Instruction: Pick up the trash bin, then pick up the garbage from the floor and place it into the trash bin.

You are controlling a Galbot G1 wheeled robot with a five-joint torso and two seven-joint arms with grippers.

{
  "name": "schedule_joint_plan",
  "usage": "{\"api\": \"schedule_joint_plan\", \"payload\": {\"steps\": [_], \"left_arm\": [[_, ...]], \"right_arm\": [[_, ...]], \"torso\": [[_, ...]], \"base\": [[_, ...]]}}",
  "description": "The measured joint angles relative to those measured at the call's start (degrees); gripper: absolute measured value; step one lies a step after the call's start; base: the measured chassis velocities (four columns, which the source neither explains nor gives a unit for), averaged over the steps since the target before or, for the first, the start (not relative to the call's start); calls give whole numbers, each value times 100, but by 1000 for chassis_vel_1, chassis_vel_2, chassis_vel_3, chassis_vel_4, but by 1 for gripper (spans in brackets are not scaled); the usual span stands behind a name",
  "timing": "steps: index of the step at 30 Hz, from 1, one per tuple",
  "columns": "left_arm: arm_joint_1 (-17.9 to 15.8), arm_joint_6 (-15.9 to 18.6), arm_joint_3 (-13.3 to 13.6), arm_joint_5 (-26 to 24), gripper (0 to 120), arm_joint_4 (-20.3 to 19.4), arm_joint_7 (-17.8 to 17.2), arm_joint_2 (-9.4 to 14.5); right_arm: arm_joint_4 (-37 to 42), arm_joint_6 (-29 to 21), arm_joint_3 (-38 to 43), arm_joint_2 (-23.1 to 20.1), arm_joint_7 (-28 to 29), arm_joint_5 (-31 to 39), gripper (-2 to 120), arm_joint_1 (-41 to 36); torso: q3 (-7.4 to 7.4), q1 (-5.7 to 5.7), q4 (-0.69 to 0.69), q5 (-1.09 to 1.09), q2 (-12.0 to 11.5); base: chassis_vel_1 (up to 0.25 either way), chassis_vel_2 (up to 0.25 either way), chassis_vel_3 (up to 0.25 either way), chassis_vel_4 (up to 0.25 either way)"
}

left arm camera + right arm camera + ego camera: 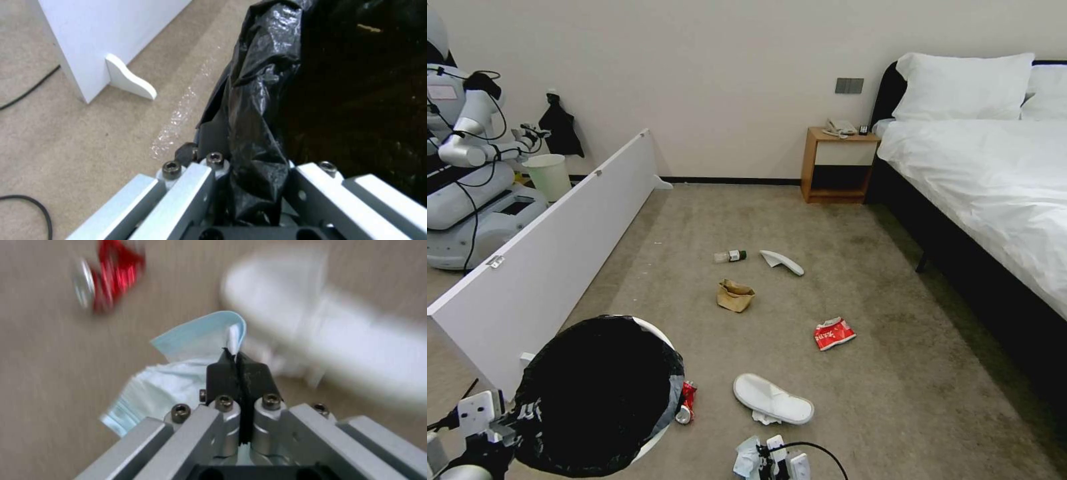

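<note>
On my left, the left gripper (249, 186) clamps the black liner at the rim of the round white plastic trash bin (597, 393), which I see held at seven o'clock. My right gripper (238, 365), at six o'clock, pinches a pale blue crumpled face mask (178, 380) over beige carpet floor (894, 400). Crushed red can (687, 402) and white slipper (772, 399) lie nearby on it.

The bin (602, 393) hides part of the red can (687, 402), and its black bag (262, 110) covers the left gripper's (249, 186) fingertips. The near slipper (772, 399) and the can are blurred in the right wrist view. The right gripper (774, 460) is cut off by the head view's lower edge. A tissue (766, 418) is partly hidden under the slipper.
</note>
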Motion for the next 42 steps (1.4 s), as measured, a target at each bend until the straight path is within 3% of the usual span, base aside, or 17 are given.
{"api": "schedule_joint_plan", "payload": {"steps": [4,11,16,22,24,32,39,42], "left_arm": [[28,0,185,53,2,3,-20,79],[-64,0,429,97,2,21,-69,287],[-181,0,670,159,2,114,-102,529],[-326,0,775,220,2,256,-111,723],[-459,0,817,225,2,341,-106,889],[-501,1,738,278,2,435,-95,937],[-465,1,629,256,2,379,-93,901],[-388,1,526,224,2,332,-74,864]], "right_arm": [[942,265,-38,-268,5,337,0,-66],[2036,242,-238,-600,95,1006,0,143],[2631,8,-635,-866,200,1810,0,1154],[2719,-140,-856,-993,297,2395,0,1911],[2667,-203,-1011,-1033,406,2776,0,2451],[2617,-67,-1536,-917,321,3263,0,3516],[2896,-62,-2058,-1052,124,3761,0,3778],[3110,-250,-2461,-1301,104,4005,0,3711]], "torso": [[-1,0,3,-2,0],[-1,0,2,-2,0],[-1,0,4,-3,0],[-1,0,4,-4,0],[-1,0,2,-3,1],[-1,1,4,-4,1],[-2,0,3,-4,1],[-2,0,2,-3,1]], "base": [[0,0,0,0],[0,0,0,0],[0,0,0,0],[0,0,0,0],[0,0,0,0],[0,0,0,0],[0,0,0,0],[0,0,0,0]]}}
